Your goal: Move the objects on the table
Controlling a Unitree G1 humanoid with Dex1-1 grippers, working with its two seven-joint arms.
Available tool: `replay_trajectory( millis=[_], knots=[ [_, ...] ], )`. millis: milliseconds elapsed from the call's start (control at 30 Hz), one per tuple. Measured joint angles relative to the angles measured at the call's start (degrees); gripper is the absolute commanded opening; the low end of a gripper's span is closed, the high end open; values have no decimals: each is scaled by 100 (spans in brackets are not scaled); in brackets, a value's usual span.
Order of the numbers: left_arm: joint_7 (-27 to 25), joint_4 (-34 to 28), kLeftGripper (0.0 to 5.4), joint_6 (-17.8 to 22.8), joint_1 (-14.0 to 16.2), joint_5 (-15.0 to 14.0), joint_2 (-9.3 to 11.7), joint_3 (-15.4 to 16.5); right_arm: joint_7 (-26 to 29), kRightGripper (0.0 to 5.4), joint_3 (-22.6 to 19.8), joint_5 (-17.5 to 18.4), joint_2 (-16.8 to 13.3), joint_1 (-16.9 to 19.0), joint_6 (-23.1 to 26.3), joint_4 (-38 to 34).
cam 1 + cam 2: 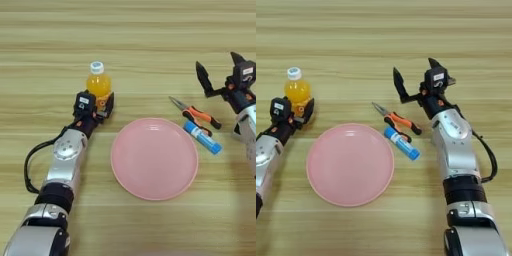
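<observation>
Plate (154, 158) nearest the desk's front edge, tube (202, 137) and pliers (195, 113) behind — the left gripper (95, 104) seemingly closed on the bottle (98, 83) should let it go; right gripper (415, 80) spread wide, empty.

Prob. a lab/test bench: bare wooden table (150, 30) w/ a few unrelated staged items, nothing else visible.

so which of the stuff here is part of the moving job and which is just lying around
Part of the job:
- orange-juice bottle, at the left end effector
- pink plate
- orange-handled pliers
- blue-and-white tube
- wooden table they sit on

Just lying about:
- nothing else in view; right end effector open, holding nothing
</observation>
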Motion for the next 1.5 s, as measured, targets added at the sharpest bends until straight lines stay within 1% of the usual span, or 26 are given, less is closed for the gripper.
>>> replay_trajectory(
  millis=[233,467,500,600,667,767,833,867,933,1033,1133,1200,1367,1500],
  knots=[
    [-2,-143,338,89,113,-12,-2,-10,-2,540,-4,0,1,-7,0,-44],
    [-2,-207,338,152,137,-12,-2,-37,-3,540,-5,0,5,-10,0,-48],
    [-2,-213,367,157,139,-11,-1,-39,-4,540,-5,0,6,-11,0,-49],
    [-2,-214,392,195,148,-11,1,-46,-5,540,-6,0,9,-12,0,-54],
    [-9,-198,412,285,218,-10,-4,-58,-6,540,-7,0,11,-12,0,-66],
    [-20,-180,440,310,289,-10,-8,-61,-6,540,-8,0,13,-18,0,-81],
    [-17,-181,457,310,298,-9,-8,-61,-6,540,-8,0,15,-24,0,-82],
    [-15,-181,475,310,298,-9,-8,-60,-6,540,-8,0,15,-29,0,-83],
    [-12,-182,483,309,298,-11,-8,-59,-6,540,-8,0,15,-38,0,-83],
    [-10,-190,519,303,298,-12,-12,-51,-6,540,-9,0,16,-40,0,-83],
    [25,-211,538,271,298,-12,-19,-46,-5,540,-16,0,16,-40,0,-83],
    [38,-237,538,222,298,-24,-36,-27,-5,540,-22,0,17,-40,0,-83],
    [41,-439,538,-91,320,-53,-80,58,-4,540,-27,0,17,-40,-3,-83],
    [-46,-595,538,-243,347,-182,-125,101,-5,540,-27,-1,17,-40,-5,-83]
  ],
)
